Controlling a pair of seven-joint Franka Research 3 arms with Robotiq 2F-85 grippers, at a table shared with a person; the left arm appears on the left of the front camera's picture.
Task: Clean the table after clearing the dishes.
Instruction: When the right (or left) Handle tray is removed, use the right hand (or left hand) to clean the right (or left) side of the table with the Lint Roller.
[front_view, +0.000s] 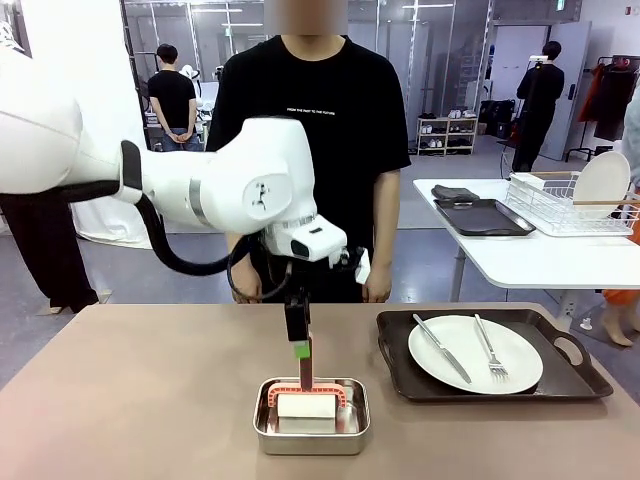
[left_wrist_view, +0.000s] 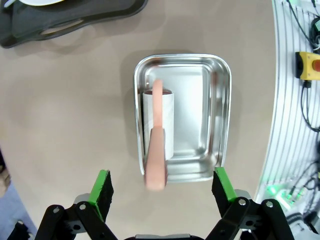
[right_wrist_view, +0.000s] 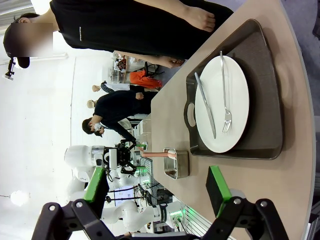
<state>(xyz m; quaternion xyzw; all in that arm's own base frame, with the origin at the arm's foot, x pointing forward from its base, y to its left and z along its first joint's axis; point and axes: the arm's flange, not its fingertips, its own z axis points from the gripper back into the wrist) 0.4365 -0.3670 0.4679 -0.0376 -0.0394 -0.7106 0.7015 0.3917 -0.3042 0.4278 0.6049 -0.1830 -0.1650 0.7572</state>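
White plate (front_view: 522, 356) lies right of the left end effector (front_view: 303, 362) — apart.

Just under the left gripper (left_wrist_view: 161, 186) sits the pan (left_wrist_view: 220, 110) — a lint roller (left_wrist_view: 170, 125) in it. Right of the gripper, the tray (front_view: 400, 375) holds the plate (front_view: 520, 365) — knife (front_view: 441, 347) and fork (front_view: 490, 350) on top.

A grey floor (front_view: 435, 265) runs back to glass partitions (front_view: 240, 35) under ceiling strip lights (front_view: 215, 11). At right stands a smaller white table (front_view: 545, 262) with a wire dish rack (front_view: 560, 205) on top. Behind it a low shelf unit (front_view: 447, 135) sits near the back wall, and garments (front_view: 612, 95) hang at the far right. A white drape (front_view: 100, 50) fills the left side. Two bystanders in black, one at left (front_view: 172, 95) and one at right (front_view: 540, 100), stand with their backs turned.
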